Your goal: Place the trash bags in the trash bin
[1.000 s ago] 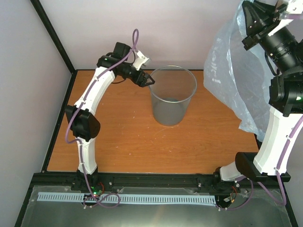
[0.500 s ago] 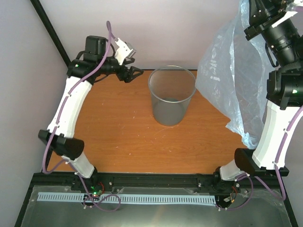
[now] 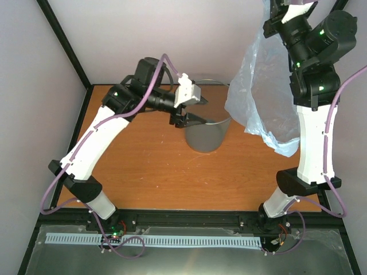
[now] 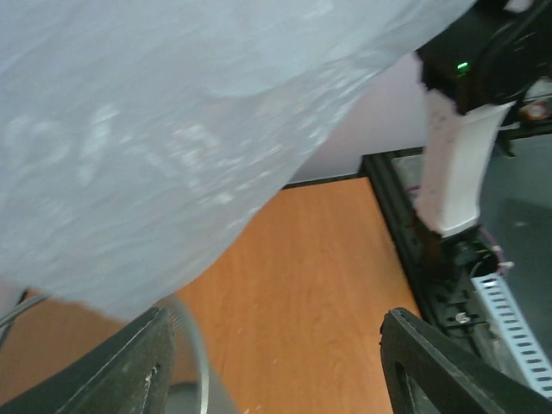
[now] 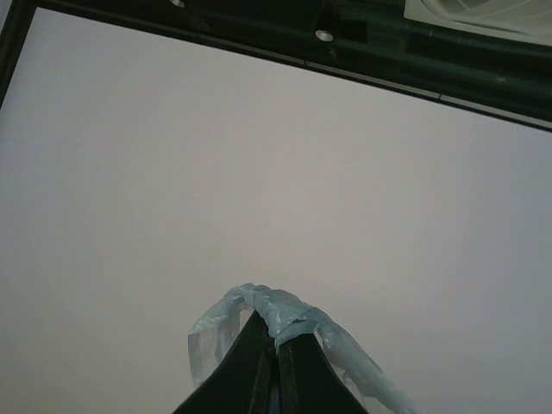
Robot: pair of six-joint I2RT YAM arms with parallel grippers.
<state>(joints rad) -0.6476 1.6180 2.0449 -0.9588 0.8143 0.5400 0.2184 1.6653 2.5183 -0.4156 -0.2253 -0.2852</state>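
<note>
1. The trash bag (image 3: pixel 261 97) hangs at the upper right of the top view. A twisted corner of it is pinched between the fully closed fingers of the right gripper (image 5: pixel 276 345).
2. The trash bin (image 3: pixel 209 140) is seen upright at the centre of the table (image 3: pixel 149 166), just left of the hanging bag. No part of the bag is yet inside.
3. The left gripper (image 3: pixel 192 120) is held over the bin's left rim, fingers spread wide, nothing grasped.
4. The step in hand is judged to be the carrying of the bag to the bin.
5. Next, the bag's lower end must be brought over the opening and lowered, with the loose film kept inside the rim.
</note>
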